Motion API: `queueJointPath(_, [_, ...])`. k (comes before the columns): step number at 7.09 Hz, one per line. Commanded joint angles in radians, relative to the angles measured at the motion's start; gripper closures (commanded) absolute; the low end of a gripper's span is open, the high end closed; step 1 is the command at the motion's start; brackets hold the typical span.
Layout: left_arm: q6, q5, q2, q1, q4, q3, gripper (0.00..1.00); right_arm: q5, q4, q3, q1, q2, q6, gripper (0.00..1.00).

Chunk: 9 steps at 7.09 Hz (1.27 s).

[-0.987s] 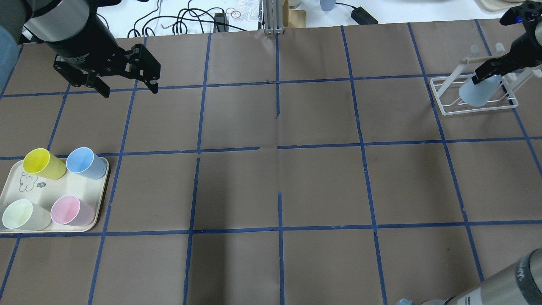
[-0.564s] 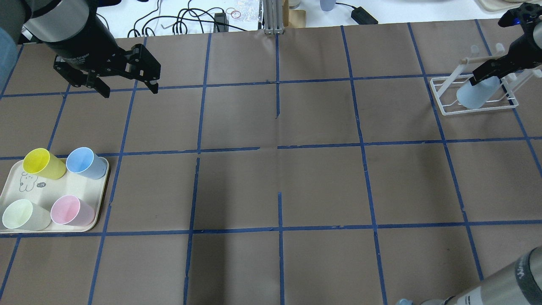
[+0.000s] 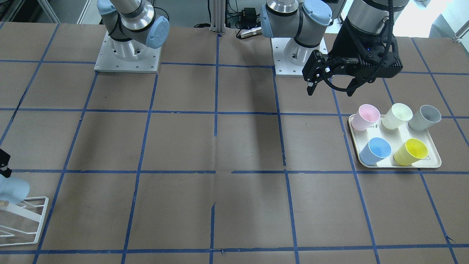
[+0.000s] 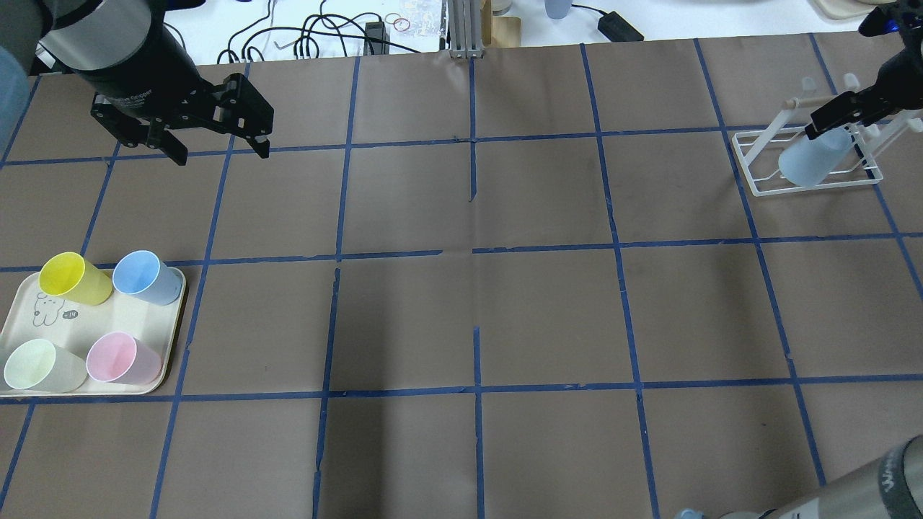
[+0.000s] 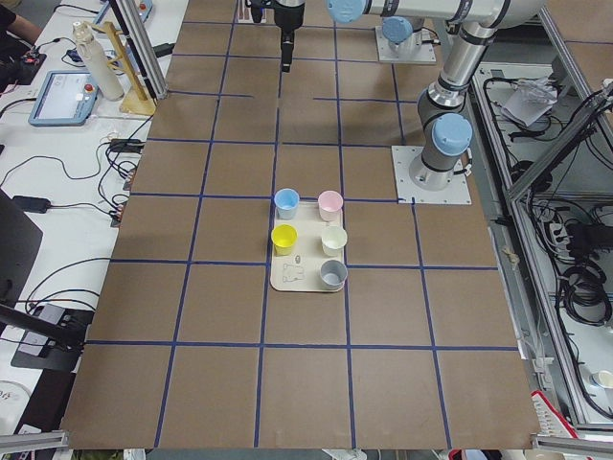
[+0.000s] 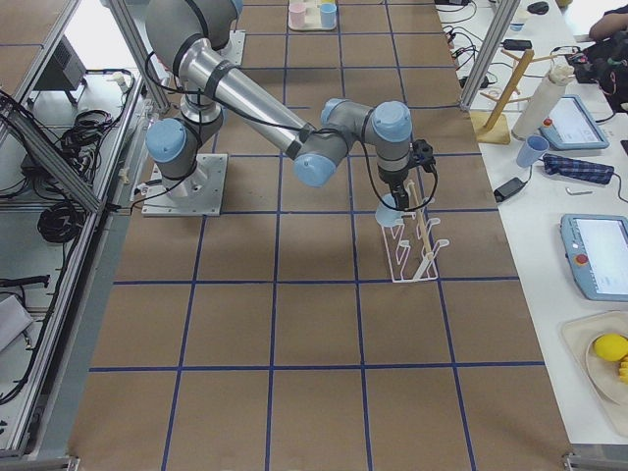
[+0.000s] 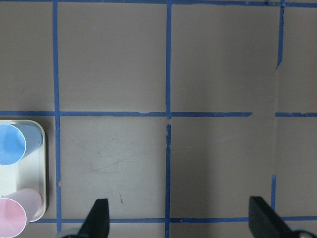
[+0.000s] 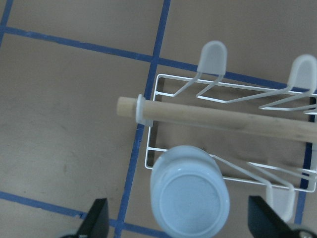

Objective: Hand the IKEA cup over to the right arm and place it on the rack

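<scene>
The IKEA cup (image 4: 815, 160), a pale grey-blue tumbler, sits upside down and tilted on a prong of the white wire rack (image 4: 753, 155) at the far right. In the right wrist view its base (image 8: 190, 201) faces the camera below the rack's wooden rod (image 8: 223, 119). My right gripper (image 4: 829, 119) is open just above the cup, its fingertips (image 8: 99, 220) wide apart and clear of the cup's sides. My left gripper (image 4: 216, 148) is open and empty, high over the far left of the table, and it also shows in the front view (image 3: 331, 88).
A cream tray (image 4: 173, 339) at the near left holds a yellow cup (image 4: 72, 277), a deeper blue cup (image 4: 148, 277), a pink cup (image 4: 122, 358) and a pale green cup (image 4: 36, 365). A grey cup (image 3: 425, 117) shows on it in the front view.
My right gripper has drawn back up and to the right, off the cup. The cup stays on the rack, a little lower. My left arm has not moved.
</scene>
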Motion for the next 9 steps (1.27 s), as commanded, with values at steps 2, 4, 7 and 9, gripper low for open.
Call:
queueJointPath(2, [0.000, -0.002, 0.003, 0.002, 0.000, 0.001, 0.00, -0.019, 0.271, 0.003, 0.004, -0.205, 0.216, 0.00])
queueJointPath(4, [-0.004, -0.002, -0.007, 0.000, 0.006, 0.002, 0.00, -0.103, 0.400, 0.013, 0.113, -0.332, 0.323, 0.00])
queueJointPath(7, [-0.007, -0.002, -0.008, 0.000, 0.006, 0.004, 0.00, -0.131, 0.420, 0.018, 0.385, -0.357, 0.641, 0.00])
queueJointPath(9, [-0.009, -0.002, -0.007, 0.000, 0.006, 0.002, 0.00, -0.122, 0.422, 0.019, 0.513, -0.348, 0.820, 0.00])
